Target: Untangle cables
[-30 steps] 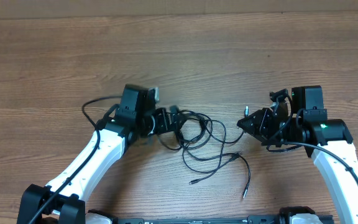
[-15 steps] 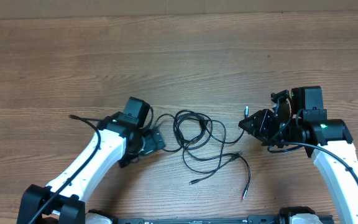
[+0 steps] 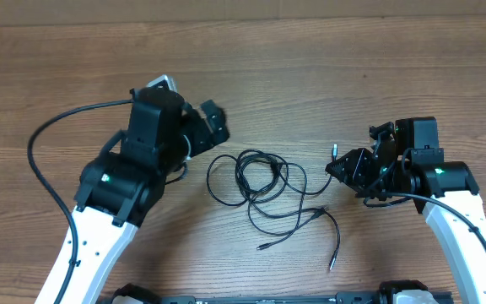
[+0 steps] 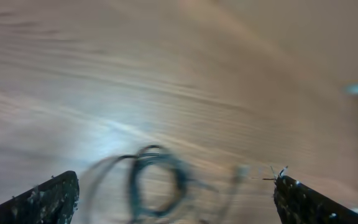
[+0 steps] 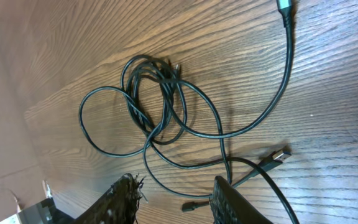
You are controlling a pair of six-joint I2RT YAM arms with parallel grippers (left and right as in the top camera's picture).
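Overhead: the cables (image 3: 264,181) lie in a loose black tangle at the centre of the wooden table (image 3: 310,67); two free ends trail toward the lower middle of the frame. One loop now lies drawn out on the tangle's left side, where a second ago the cords were bunched under the left gripper (image 3: 212,121). That gripper was down among the cords a second ago and low at the tangle's left edge half a second ago; it is now lifted off toward the upper left, fingers spread wide, holding nothing. The right gripper (image 3: 334,166) sits at the tangle's right edge, much as before, just below a small silvery plug (image 3: 333,150).

Left wrist: the view is motion-blurred; the left gripper (image 4: 176,180) shows only its two fingertips in the lower corners, far apart, with bare wood between; the cables (image 4: 133,186) appear as a smeared ring at lower centre.

Right wrist: the cables (image 5: 166,74) coil across the middle of the frame; a USB plug (image 5: 279,154) lies at the lower right; the right gripper (image 5: 174,183) has its fingertips at the bottom edge, partly apart, with nothing pinched between them.
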